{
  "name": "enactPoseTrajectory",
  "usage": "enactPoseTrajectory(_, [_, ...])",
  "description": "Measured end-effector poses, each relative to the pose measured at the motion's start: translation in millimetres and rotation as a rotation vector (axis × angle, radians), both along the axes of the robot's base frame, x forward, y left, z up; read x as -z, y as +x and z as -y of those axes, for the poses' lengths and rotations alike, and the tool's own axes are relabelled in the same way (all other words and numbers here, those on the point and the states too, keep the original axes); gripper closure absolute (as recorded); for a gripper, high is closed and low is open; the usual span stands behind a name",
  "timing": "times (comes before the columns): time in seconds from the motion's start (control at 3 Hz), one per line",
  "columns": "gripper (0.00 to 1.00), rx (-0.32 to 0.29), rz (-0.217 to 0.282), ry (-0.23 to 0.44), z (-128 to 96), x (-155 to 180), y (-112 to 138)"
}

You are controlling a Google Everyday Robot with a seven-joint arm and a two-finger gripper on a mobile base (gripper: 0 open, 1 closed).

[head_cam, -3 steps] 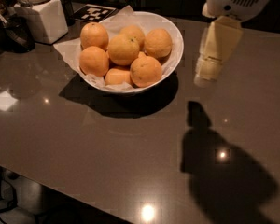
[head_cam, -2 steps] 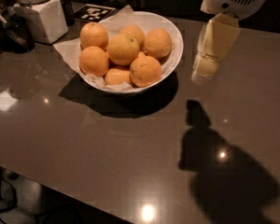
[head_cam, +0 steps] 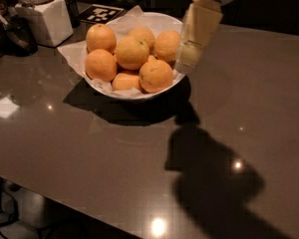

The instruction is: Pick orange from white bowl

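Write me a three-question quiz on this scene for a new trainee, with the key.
1. True or false: the claw hangs beside the white canister.
2. What lines the white bowl? A) green cloth B) crumpled white paper C) nothing
3. Where do the oranges lie?
Key: 1. False; it hangs at the bowl's rim, on the side away from the canister. 2. B. 3. All in the bowl, none in the claw.

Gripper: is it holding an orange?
No, the gripper hangs by the white bowl's right rim; all oranges lie in the bowl.
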State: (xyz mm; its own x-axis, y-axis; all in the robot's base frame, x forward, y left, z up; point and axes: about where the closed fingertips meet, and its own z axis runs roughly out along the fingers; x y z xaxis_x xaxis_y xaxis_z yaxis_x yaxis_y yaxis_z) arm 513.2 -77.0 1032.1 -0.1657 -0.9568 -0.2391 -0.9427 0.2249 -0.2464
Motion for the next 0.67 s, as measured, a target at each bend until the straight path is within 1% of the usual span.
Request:
enactPoseTrajectory(0.33, [0.00, -0.048, -0.009, -0.009, -36.7, 1.9, 15.5])
enactPoseTrajectory(0.67, [0.00, -0.056, 0.020, 0.011, -45.9, -0.6, 22.6])
